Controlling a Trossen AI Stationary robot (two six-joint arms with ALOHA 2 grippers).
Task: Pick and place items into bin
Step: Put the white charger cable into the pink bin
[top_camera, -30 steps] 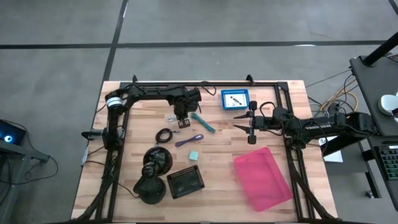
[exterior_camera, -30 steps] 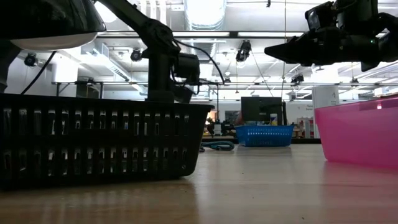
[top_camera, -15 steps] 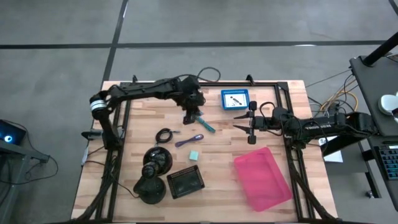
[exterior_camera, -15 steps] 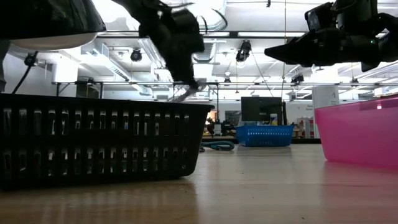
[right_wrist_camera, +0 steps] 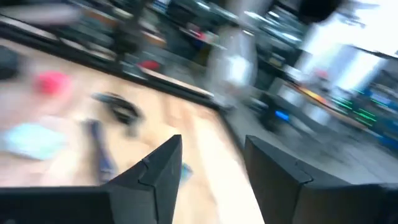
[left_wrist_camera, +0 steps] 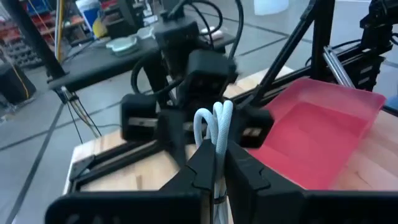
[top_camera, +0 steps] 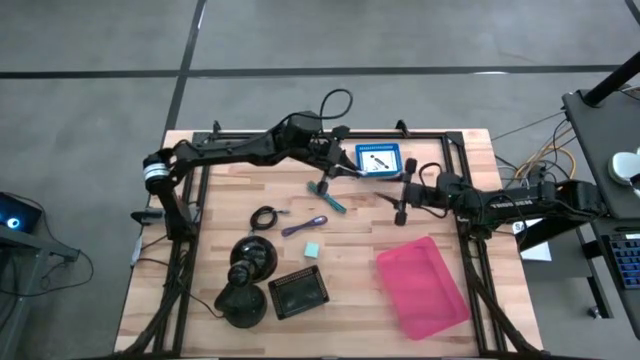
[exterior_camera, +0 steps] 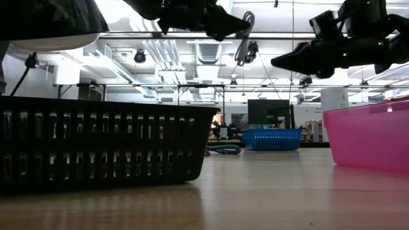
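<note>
**Carrying a white looped cord above the bench**

High view. Reaching across the far side of the slatted wooden bench (top_camera: 350,240), the left gripper (top_camera: 345,170) hangs just beside the small blue tray (top_camera: 378,159) at the far edge. Facing it from the right, the right gripper (top_camera: 403,196) hovers near the same tray. On the boards lie the bundled teal cord (top_camera: 327,196), the purple pen (top_camera: 306,225), the coiled black cable (top_camera: 264,216) and the pale teal cube (top_camera: 313,249). The shallow pink plastic bin (top_camera: 421,286) sits on the near right part of the bench; the black slotted basket (top_camera: 299,292) and two black domed objects (top_camera: 248,275) occupy the near left.

Low view. The left gripper (exterior_camera: 238,25) is raised well above the bench, with a pale looped cord (exterior_camera: 243,39) dangling from its tip. The right gripper (exterior_camera: 281,62) is also aloft, beyond the pink bin (exterior_camera: 364,137).

Left wrist view. The jaws are closed on the white looped cord (left_wrist_camera: 213,127), whose loops stand up between the fingers (left_wrist_camera: 205,168). The pink bin (left_wrist_camera: 314,134) lies beyond.

Right wrist view. The jaws stand apart with nothing between them; the two dark fingers (right_wrist_camera: 152,171) frame the blurred bench.
</note>
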